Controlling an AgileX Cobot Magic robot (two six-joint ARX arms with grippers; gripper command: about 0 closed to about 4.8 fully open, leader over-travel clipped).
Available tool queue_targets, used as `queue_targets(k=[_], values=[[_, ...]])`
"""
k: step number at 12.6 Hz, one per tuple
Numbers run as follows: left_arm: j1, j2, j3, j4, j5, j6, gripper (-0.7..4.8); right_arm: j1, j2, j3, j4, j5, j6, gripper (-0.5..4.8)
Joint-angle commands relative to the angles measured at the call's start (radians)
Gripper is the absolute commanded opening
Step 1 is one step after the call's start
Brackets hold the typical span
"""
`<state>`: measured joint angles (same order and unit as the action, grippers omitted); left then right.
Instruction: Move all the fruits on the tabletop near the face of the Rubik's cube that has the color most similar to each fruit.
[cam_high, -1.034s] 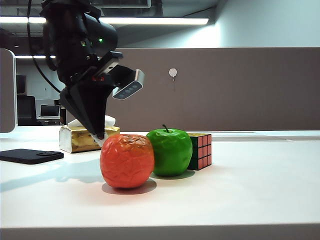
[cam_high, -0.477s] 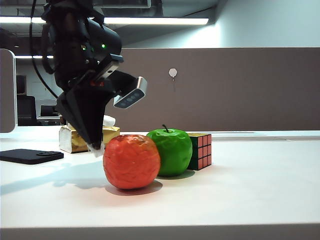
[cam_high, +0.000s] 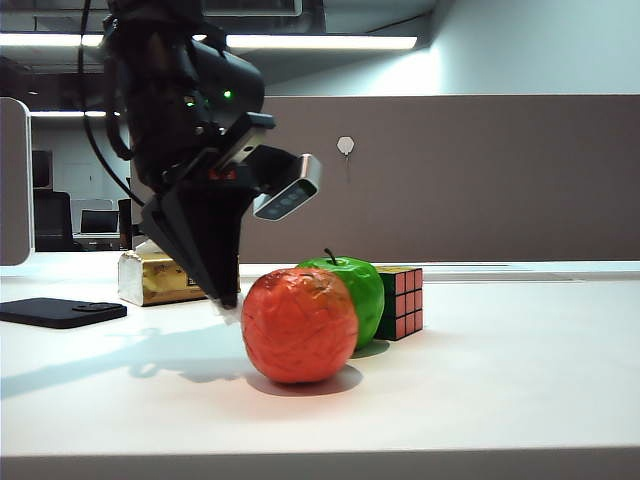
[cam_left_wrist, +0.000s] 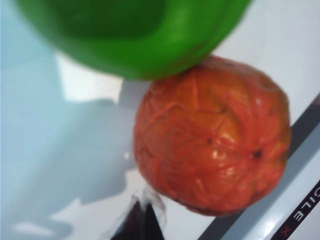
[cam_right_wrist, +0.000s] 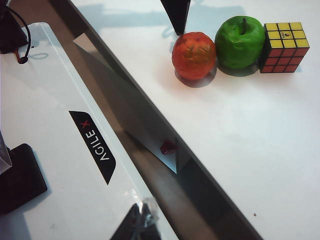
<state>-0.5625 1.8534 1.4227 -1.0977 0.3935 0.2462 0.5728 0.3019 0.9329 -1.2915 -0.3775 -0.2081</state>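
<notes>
A wrinkled orange-red fruit (cam_high: 299, 325) sat at centre frame on the white tabletop (cam_high: 480, 390), partly hiding the glossy green apple (cam_high: 358, 292) behind it; the two touched. The Rubik's cube (cam_high: 401, 301), pink face forward and yellow on top, stood against the apple's right side. The left gripper (cam_high: 226, 296) hung left of the fruit, tips together, holding nothing. The right gripper (cam_right_wrist: 141, 220) hovered over the robot's base, pinched closed and empty. The left wrist view was blurred, cropping the apple.
</notes>
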Motion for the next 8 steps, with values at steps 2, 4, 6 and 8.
queue_targets(k=[2, 4, 6, 8], values=[[-0.042, -0.006, 0.0, 0.026, 0.024, -0.04, -0.05, 0.0, 0.002, 0.002, 0.017, -0.003, 0.006, -0.01], [-0.059, -0.006, 0.0, 0.059, 0.063, -0.066, -0.05, 0.0, 0.002, 0.002, 0.017, -0.003, 0.006, -0.01], [-0.084, -0.006, 0.0, 0.097, 0.068, -0.08, -0.05, 0.0, 0.002, 0.003, 0.017, -0.007, 0.006, -0.01], [-0.084, -0.006, -0.001, 0.05, 0.052, -0.082, -0.05, 0.0, 0.002, 0.003, 0.017, -0.01, 0.006, -0.01]])
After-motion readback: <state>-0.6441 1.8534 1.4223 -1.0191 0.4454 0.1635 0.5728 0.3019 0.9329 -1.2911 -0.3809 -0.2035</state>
